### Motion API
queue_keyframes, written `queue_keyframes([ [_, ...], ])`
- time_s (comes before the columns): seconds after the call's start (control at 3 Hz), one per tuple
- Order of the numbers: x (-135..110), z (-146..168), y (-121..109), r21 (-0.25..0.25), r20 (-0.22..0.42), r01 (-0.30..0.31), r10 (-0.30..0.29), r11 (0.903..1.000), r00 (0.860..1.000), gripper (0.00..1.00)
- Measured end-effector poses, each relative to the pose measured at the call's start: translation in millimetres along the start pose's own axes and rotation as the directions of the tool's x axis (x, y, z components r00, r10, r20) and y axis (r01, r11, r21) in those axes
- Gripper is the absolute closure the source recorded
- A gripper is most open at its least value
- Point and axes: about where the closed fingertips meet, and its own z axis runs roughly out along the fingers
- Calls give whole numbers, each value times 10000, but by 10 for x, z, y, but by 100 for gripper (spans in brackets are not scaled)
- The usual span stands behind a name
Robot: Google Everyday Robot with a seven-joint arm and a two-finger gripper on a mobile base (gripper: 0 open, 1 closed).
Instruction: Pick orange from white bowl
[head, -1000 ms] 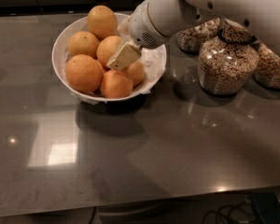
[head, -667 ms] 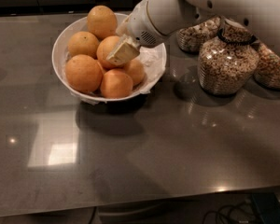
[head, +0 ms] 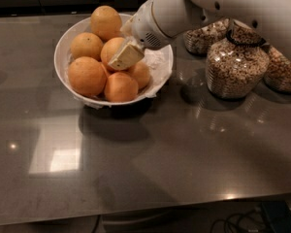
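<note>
The white bowl, lined with crinkled white paper, stands at the back left of the dark counter. It holds several yellow-orange oranges. One orange sits on top at the back, one at the front left, one at the front. My gripper reaches in from the upper right on a white arm. Its beige tip rests against the middle orange and partly hides the orange on the right.
Three glass jars of grain or cereal stand to the right of the bowl: a large one, one behind it and one at the far right. The counter's front edge runs along the bottom, with cables below it.
The gripper has shifted slightly left, deeper over the middle orange. The oranges and the bowl have not moved.
</note>
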Motion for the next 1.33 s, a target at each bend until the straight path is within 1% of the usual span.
queue_keyframes([
  [0.67, 8, 69, 8, -138, 79, -74, 75, 9999, 9999, 36],
  [1.33, 81, 256, -9, -485, 96, -319, 324, 9983, 9994, 35],
])
